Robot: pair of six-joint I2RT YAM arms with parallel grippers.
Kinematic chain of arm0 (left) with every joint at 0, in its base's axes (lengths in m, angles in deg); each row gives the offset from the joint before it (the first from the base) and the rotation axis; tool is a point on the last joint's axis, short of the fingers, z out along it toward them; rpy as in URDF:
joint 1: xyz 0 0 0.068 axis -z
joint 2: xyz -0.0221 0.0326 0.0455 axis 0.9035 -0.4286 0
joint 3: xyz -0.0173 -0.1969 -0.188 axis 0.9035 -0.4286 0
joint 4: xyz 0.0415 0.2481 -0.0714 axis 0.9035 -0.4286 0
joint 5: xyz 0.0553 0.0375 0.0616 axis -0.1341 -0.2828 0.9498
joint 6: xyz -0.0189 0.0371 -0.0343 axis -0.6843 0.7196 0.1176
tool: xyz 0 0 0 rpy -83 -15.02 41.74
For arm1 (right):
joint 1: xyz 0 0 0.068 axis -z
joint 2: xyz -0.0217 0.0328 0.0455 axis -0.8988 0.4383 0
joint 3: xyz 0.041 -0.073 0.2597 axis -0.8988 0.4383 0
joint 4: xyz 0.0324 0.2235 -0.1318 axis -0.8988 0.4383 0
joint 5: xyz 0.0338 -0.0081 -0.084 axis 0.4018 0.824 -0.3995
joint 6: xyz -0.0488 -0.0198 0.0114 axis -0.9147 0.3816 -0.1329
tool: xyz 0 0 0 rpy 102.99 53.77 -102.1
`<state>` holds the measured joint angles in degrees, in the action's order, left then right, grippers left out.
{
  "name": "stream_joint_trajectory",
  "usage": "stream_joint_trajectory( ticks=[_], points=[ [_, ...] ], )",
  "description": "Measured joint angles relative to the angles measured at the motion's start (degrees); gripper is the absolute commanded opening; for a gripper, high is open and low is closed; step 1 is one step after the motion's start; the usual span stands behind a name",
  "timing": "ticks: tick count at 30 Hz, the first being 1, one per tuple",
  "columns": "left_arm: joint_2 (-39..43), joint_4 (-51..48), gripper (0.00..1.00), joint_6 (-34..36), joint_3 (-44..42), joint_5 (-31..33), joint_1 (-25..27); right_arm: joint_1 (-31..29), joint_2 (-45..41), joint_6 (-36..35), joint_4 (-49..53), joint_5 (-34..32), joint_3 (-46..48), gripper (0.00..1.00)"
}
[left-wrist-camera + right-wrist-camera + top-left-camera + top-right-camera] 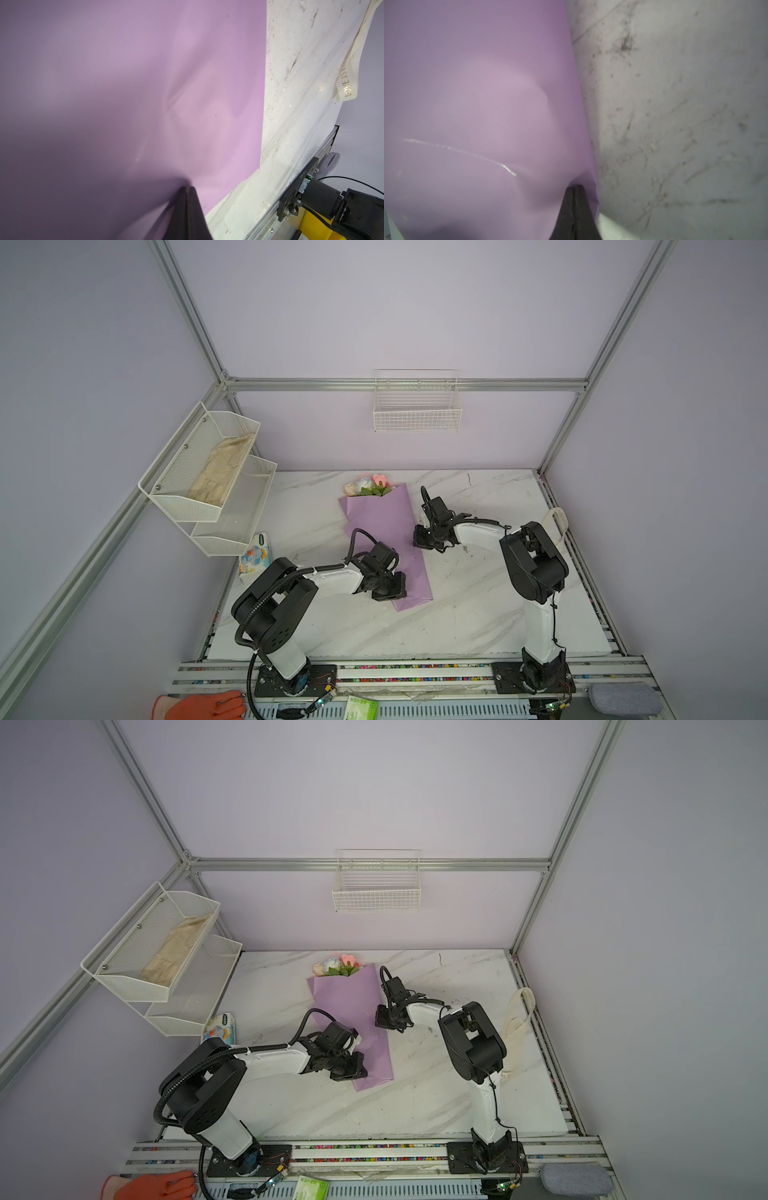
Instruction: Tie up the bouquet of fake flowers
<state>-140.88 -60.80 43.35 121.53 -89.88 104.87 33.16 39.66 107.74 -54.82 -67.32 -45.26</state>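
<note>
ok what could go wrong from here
1. The left gripper and right gripper are both shut, tips on the thin lilac paper wrap of the bouquet of fake roses; a pull could crease or tear it.
2. The long cream lettered ribbon lies far off at the right edge of the white marble table; fetching it may let the wrap unfold.

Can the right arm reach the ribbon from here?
Probably, but not directly: the ribbon lies at the table edge behind its elbow, and the right hand is shut on the bouquet wrapper, facing away.
</note>
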Motion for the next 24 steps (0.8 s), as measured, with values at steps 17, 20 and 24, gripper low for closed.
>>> stream_joint_trajectory(
  ticks=[17,20,24],
  points=[
    [-0.2,-0.2,0.00,0.0,0.2,-0.3,-0.1,3.1,12.7,3.7,-0.3,1.4,-18.3,0.06],
    [-0.2,-0.2,0.00,0.0,0.2,-0.3,-0.1,3.5,15.2,4.3,-0.5,1.6,-22.0,0.07],
    [-0.2,-0.2,0.00,0.0,0.2,-0.3,-0.1,3.9,17.4,5.0,0.1,1.9,-25.5,0.07]
  ],
)
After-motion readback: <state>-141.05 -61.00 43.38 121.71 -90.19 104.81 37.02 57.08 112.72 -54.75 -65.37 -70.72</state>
